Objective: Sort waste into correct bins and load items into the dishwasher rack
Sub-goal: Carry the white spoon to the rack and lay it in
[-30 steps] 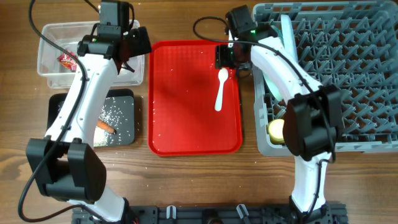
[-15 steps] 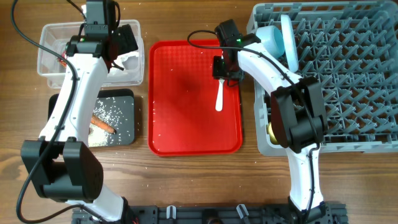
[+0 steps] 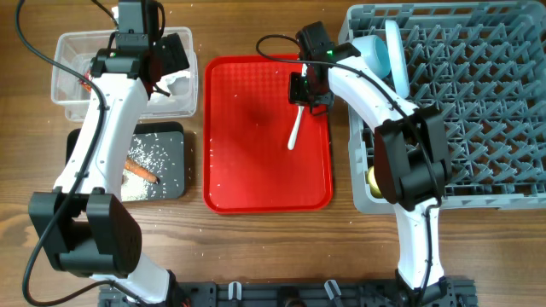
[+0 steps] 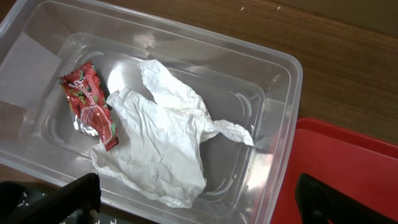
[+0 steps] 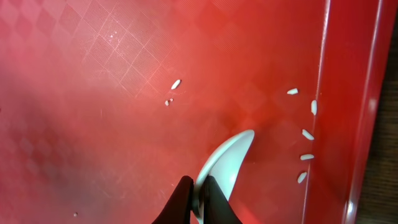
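My right gripper (image 3: 304, 95) is shut on the bowl end of the white spoon (image 3: 294, 132), low over the red tray (image 3: 256, 162). In the right wrist view the two black fingertips (image 5: 184, 200) pinch the spoon (image 5: 227, 158) by its edge. My left gripper (image 3: 166, 64) hangs open over the clear tub (image 3: 64, 95) and holds nothing. Inside the tub (image 4: 283, 81) lie the crumpled white napkin (image 4: 165, 146) and the red snack wrapper (image 4: 92, 106). The black tray (image 3: 81, 141) holds rice (image 3: 158, 155) and a carrot (image 3: 142, 174).
The grey dishwasher rack (image 3: 478, 102) fills the right side, with a pale blue bowl (image 3: 373, 51) and plate (image 3: 395, 47) at its top left and a yellow cup (image 3: 378, 177) at its near left. Loose rice grains (image 5: 306, 134) lie by the red tray's rim.
My right gripper has closed on the spoon, and the handle has swung a little to the left. The left arm shifted left over the tub a second ago, then stayed still.
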Action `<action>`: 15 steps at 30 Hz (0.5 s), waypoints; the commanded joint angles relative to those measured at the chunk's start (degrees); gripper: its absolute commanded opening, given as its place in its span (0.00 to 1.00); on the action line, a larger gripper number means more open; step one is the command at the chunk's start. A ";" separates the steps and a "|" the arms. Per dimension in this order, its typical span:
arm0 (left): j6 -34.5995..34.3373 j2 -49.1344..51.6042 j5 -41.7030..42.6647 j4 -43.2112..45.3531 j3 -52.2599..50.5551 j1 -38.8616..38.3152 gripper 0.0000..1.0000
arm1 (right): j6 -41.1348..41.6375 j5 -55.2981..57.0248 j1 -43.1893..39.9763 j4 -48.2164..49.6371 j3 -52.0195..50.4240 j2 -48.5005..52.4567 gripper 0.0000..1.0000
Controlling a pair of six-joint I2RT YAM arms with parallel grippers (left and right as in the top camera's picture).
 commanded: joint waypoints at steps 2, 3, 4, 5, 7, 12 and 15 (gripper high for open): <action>0.33 -0.63 -1.14 0.28 0.22 0.11 1.00 | -4.24 1.66 -0.83 -5.66 0.85 -2.60 0.04; 0.31 -0.63 -1.14 0.28 0.22 0.11 1.00 | -5.70 1.62 -1.20 -6.29 0.92 -6.88 0.04; 0.33 -0.63 -1.16 0.28 0.22 0.11 1.00 | -6.67 1.60 -1.44 -6.47 0.92 -9.38 0.04; 0.33 -0.63 -1.16 0.28 0.22 0.11 1.00 | -7.61 1.57 -1.64 -6.75 0.92 -12.09 0.04; 0.33 -0.63 -1.16 0.28 0.22 0.11 1.00 | -8.81 1.38 -2.40 -9.03 0.92 -18.40 0.04; 0.31 -0.63 -1.16 0.28 0.22 0.11 1.00 | -25.16 11.50 -14.49 -20.41 0.90 -38.01 0.04; 0.33 -0.63 -1.16 0.28 0.22 0.11 1.00 | -29.31 17.94 -24.44 -23.37 -0.04 -39.01 0.04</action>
